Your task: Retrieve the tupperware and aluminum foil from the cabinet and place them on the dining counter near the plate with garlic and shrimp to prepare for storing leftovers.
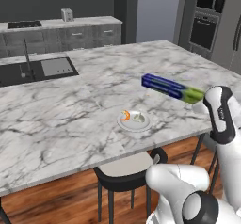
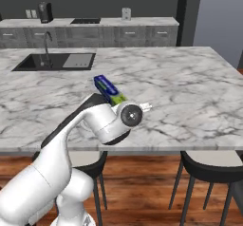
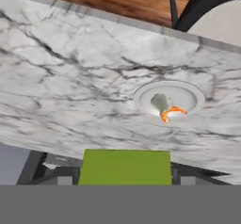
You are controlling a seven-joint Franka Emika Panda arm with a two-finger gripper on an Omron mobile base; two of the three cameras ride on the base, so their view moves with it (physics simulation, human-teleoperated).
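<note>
The aluminum foil [image 1: 172, 88] is held by its lime-green end between the closed jaws of the gripper [image 3: 125, 169], carried clear above the dining counter [image 1: 70, 110] beside the plate with garlic and shrimp [image 1: 134, 120], apparently for setting down nearby.

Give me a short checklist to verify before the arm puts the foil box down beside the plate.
1. Foil box carried by the gripper: ok, its green end sits at the hand, above the counter.
2. Grip of the fingers on the box: cannot tell, the box hides them.
3. Plate located: ok, it is near the front edge of the island counter, with food on it.
4. Bare marble beside the plate: ok.
5. Box kept off the plate: ok, it hangs apart from it.
6. Plastic container already placed: no, none is seen on the island counter.
</note>
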